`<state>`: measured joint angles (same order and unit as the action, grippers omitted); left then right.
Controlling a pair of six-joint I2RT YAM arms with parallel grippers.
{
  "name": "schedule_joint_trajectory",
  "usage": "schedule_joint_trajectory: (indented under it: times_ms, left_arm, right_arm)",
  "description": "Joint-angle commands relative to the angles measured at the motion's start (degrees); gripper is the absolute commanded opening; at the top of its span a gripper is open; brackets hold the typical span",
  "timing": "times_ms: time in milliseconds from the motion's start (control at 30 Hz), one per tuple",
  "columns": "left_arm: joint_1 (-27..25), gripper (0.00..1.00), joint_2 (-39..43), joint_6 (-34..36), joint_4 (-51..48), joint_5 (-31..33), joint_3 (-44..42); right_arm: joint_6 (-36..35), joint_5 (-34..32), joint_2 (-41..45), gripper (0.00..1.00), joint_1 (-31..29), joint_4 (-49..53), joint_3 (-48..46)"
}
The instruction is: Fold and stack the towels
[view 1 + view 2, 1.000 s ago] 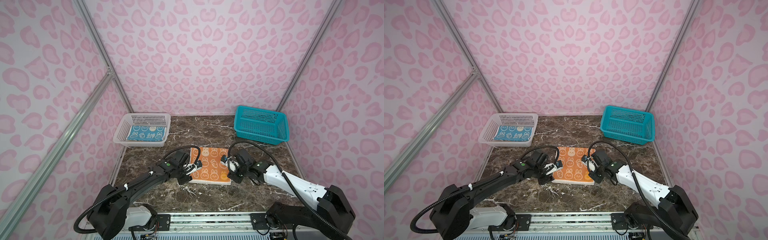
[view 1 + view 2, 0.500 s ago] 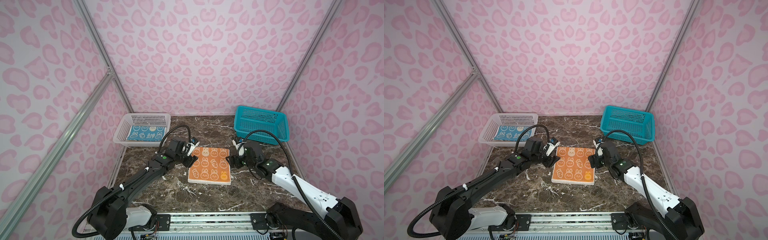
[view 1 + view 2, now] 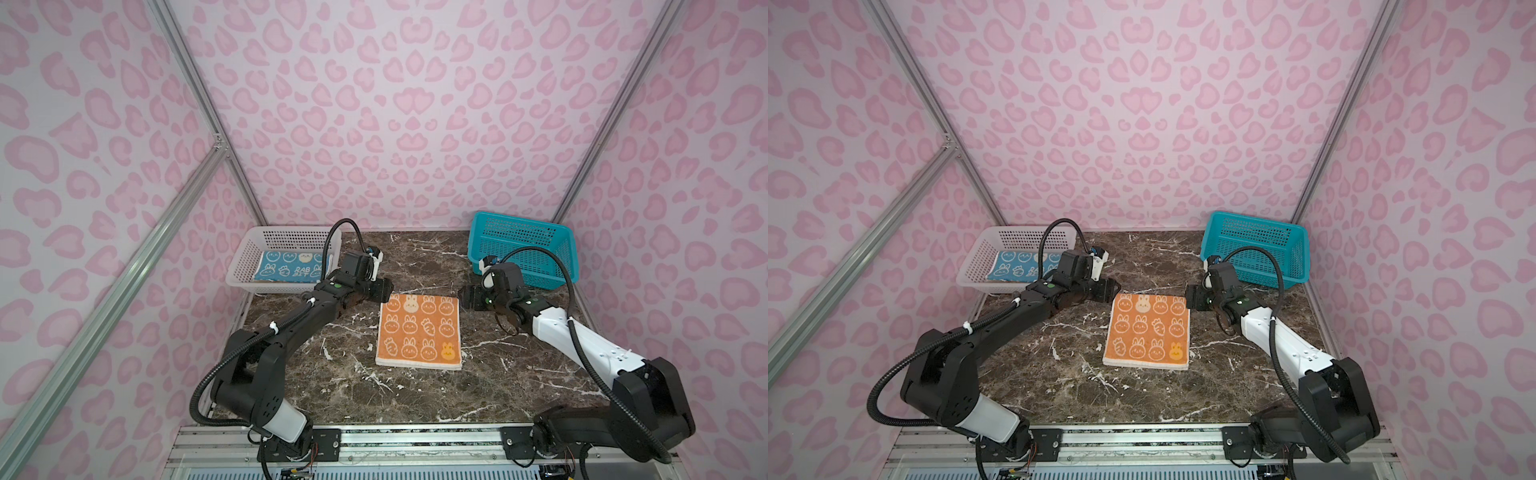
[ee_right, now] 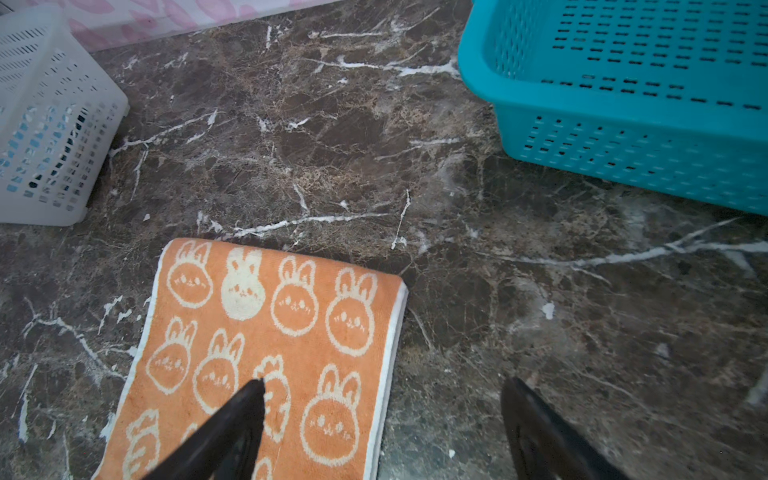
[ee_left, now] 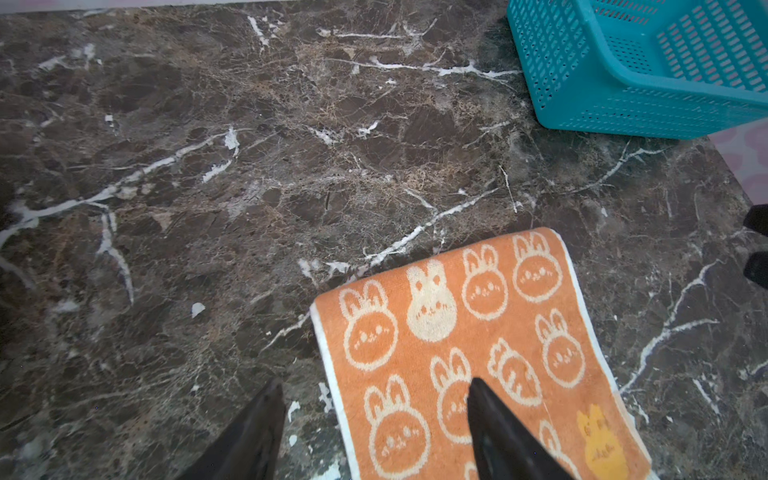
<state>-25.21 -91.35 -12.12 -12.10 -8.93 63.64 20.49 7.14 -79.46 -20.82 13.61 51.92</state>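
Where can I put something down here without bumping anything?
Two bare patches of table: at the back, between the white basket and teal basket, beyond the orange towel; and in front, between that towel's near edge and the metal rail. It's crowded at the towel's far corners, where the left end effector and right end effector hang.

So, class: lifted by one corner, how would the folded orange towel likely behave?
The orange towel looks like soft terry, so it would probably droop and unfold. Lying flat on the marble table, it should not roll; pushed, it may bunch.
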Motion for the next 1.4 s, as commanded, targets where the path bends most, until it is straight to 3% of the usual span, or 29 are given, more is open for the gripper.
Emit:
schedule_joint_trajectory:
  times_ms: [0, 233, 633, 733, 900, 1133, 1367]
  left_arm:
    - [1.1, 0.71, -3.7, -3.5, -0.7, -0.9, 3.5]
    - [4.4, 0.69, -11.1, -7.3, -2.8, -1.1, 8.6]
    - [5.1, 0.65, -22.0, -6.7, -8.5, -2.1, 17.6]
    - [5.1, 0.65, -23.7, -6.2, -9.0, -2.2, 18.7]
    - [5.1, 0.62, -26.2, -5.9, -10.2, -3.6, 19.8]
    - [5.0, 0.59, -27.6, -5.8, -11.5, -4.3, 18.8]
    - [5.1, 0.57, -28.6, -5.9, -11.8, -5.3, 19.1]
  right_arm:
    - [1.3, -0.5, -4.0, 0.88, 0.5, 2.0, 3.0]
    - [3.8, 0.3, -11.5, 0.83, 3.2, 3.6, 7.7]
    - [6.8, 2.3, -21.3, 0.7, 4.3, 6.7, 14.4]
    - [7.5, 2.6, -23.1, 0.68, 4.3, 7.2, 15.5]
    - [8.6, 4.0, -25.9, 0.55, 3.7, 8.4, 17.4]
    - [10.4, 2.6, -28.0, 0.54, 1.7, 9.1, 17.9]
    - [11.5, 3.0, -31.1, 0.42, 1.5, 9.8, 19.4]
